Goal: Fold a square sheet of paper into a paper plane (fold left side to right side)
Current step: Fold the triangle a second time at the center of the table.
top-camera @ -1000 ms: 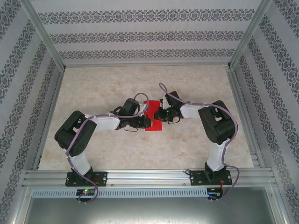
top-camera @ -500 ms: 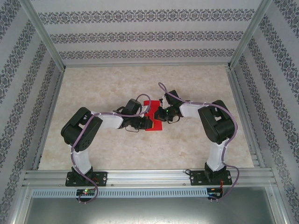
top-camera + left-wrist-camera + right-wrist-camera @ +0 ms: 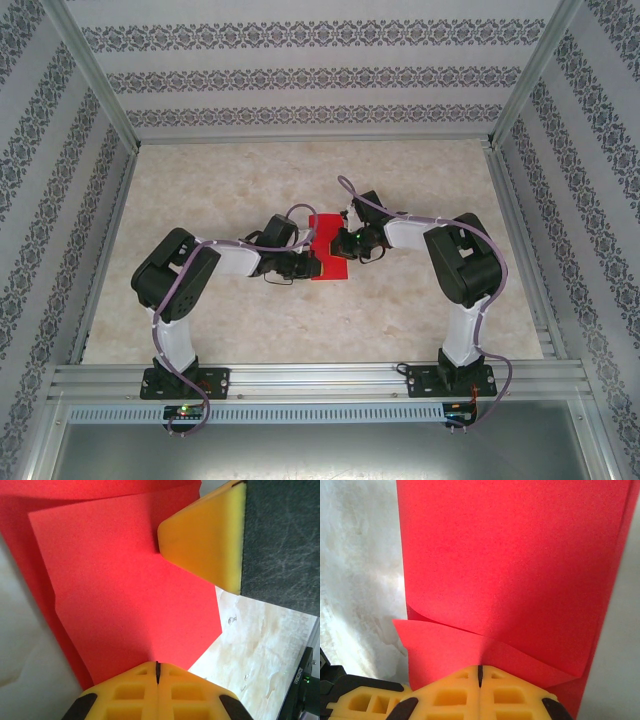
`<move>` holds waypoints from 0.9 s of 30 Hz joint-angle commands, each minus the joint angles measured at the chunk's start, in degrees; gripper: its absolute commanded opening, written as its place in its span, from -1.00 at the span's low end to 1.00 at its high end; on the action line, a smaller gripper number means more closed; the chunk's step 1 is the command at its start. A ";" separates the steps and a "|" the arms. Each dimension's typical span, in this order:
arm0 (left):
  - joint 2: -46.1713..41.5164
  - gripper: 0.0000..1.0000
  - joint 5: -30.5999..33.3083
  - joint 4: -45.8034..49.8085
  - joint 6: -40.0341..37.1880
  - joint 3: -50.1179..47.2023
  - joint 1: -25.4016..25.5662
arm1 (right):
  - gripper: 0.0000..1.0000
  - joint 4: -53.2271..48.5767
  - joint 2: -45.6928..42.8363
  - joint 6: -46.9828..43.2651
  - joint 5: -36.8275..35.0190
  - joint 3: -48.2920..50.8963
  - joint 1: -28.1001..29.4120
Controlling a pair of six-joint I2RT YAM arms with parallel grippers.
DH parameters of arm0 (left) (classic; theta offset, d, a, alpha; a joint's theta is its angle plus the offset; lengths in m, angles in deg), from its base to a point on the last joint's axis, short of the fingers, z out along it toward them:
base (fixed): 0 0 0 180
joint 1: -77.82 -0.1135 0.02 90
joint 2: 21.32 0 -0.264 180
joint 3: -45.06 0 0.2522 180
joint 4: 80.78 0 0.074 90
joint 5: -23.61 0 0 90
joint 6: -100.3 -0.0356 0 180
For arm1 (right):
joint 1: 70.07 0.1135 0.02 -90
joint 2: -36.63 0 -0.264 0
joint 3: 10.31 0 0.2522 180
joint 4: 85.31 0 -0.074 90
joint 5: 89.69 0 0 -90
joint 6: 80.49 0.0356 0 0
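Note:
The square sheet of paper (image 3: 328, 250) is bright red and partly folded, and it sits mid-table between the two arms. My left gripper (image 3: 309, 262) is at its left edge. In the left wrist view the yellow jaws (image 3: 157, 666) are shut, with the red sheet (image 3: 125, 580) running into their seam. My right gripper (image 3: 344, 245) is at the right edge. Its jaws (image 3: 480, 669) are shut on a folded flap of the paper (image 3: 510, 555). A yellow fingertip (image 3: 202, 542) of the right gripper shows over the paper in the left wrist view.
The marbled table top (image 3: 230, 180) is ringed by aluminium rails (image 3: 320, 378) at the near edge and sides. Patterned walls (image 3: 300, 75) close it in. Both arm bases stand at the near rail.
The left arm's elbow swung right and its gripper lowered slightly toward the paper. The red sheet shifted a little. The right arm barely moved.

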 commanded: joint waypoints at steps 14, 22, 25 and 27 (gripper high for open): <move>-4.48 -0.96 -1.13 4.85 -3.75 -7.44 -1.65 | -1.00 -5.69 2.39 -1.91 -4.20 -0.52 -1.82; -9.43 -0.97 -0.34 5.43 -2.83 -9.84 -3.01 | -1.00 -5.67 2.31 -1.88 -3.93 -0.70 -1.69; -11.00 -0.97 -0.68 5.44 -2.50 -8.55 -3.43 | -1.00 -5.39 2.29 -1.77 -3.70 -0.61 -1.56; -10.42 -0.96 -1.69 4.88 -2.23 -6.71 -3.42 | -1.00 -5.15 2.22 -1.65 -3.50 -0.60 -1.38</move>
